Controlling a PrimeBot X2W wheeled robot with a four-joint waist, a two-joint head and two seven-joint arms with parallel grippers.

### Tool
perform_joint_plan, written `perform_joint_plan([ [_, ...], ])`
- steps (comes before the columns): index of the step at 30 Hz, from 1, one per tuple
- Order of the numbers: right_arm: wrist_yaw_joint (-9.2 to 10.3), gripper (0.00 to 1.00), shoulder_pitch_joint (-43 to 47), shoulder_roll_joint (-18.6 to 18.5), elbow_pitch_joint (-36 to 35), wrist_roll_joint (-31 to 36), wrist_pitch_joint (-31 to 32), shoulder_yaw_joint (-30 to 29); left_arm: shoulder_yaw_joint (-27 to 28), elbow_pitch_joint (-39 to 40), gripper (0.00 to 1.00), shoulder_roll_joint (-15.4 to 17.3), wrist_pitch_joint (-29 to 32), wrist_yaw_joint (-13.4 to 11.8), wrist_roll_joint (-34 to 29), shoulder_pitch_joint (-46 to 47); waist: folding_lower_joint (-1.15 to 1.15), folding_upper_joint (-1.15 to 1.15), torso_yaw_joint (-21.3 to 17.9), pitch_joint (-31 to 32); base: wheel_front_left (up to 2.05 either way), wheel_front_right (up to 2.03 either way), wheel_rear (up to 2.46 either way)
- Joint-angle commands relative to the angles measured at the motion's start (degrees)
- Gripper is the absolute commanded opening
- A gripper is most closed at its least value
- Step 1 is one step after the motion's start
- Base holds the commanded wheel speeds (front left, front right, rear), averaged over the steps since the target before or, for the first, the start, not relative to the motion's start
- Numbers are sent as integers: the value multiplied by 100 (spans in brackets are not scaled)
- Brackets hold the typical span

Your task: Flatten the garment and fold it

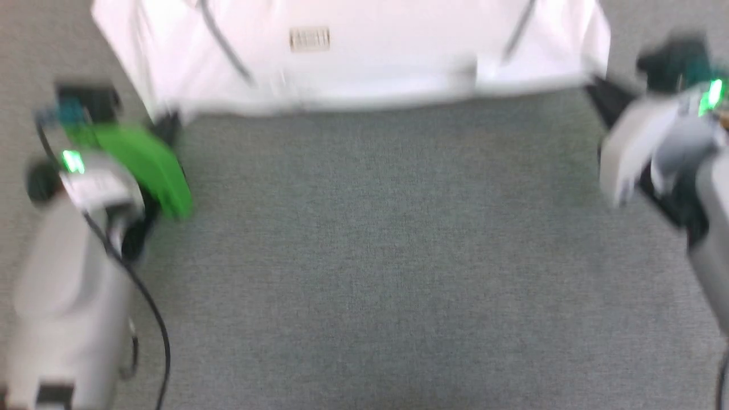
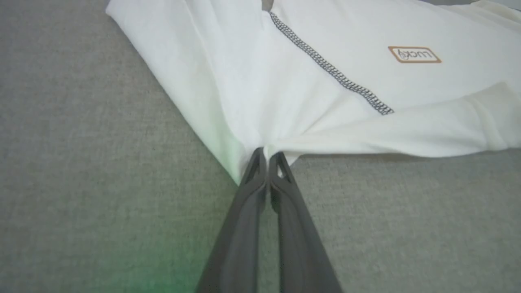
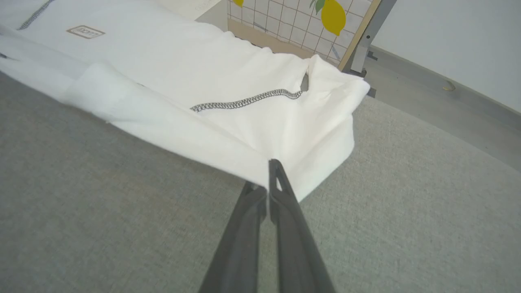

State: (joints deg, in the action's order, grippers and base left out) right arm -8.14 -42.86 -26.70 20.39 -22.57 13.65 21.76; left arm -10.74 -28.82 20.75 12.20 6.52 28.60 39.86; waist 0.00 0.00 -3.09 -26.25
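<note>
The garment [image 1: 364, 57], a white T-shirt with dark stitched seams and a small label [image 1: 309, 39], stretches across the top of the head view over grey fabric. My left gripper [image 2: 266, 154] is shut on the garment's near edge [image 2: 260, 134], where the cloth bunches at its tips. In the head view that gripper [image 1: 165, 122] sits at the garment's lower left corner. My right gripper [image 3: 264, 173] is shut on the garment [image 3: 228, 97] at the opposite corner, with the cloth draped over one finger. The head view puts it [image 1: 595, 88] at the garment's lower right corner.
Grey fabric surface [image 1: 376, 256] spreads in front of the garment between both arms. Behind the garment in the right wrist view stands a tiled panel with lemon prints [image 3: 309, 20] on a metal frame, then a pale wall [image 3: 447, 36] and floor strip.
</note>
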Motion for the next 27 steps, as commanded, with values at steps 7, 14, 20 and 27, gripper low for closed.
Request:
perform_joint_plan([
  [7, 65, 0, 2234, -209, -1258, -156, 1015, -1089, 188, 1163, 0, 44, 622, -261, 649, -2222, 0, 0, 33, 1038, 0, 0, 0],
  [14, 65, 0, 3998, 470, -2433, 141, 1754, -2268, 227, 2294, 0, 35, 1250, -774, 936, -3909, 0, 0, 92, 1373, 0, 0, 0],
  [20, 65, 0, 4944, 1199, -3027, 387, 2159, -2870, 294, 2940, 0, 48, 1642, -1128, 1151, -4952, 0, 0, 165, 1470, 0, 0, 0],
  [27, 65, 0, 5705, 1874, -3047, 509, 3032, -3089, 280, 3195, 0, 80, 1956, -1450, 1183, -5500, 0, 0, 240, 1505, 0, 0, 0],
])
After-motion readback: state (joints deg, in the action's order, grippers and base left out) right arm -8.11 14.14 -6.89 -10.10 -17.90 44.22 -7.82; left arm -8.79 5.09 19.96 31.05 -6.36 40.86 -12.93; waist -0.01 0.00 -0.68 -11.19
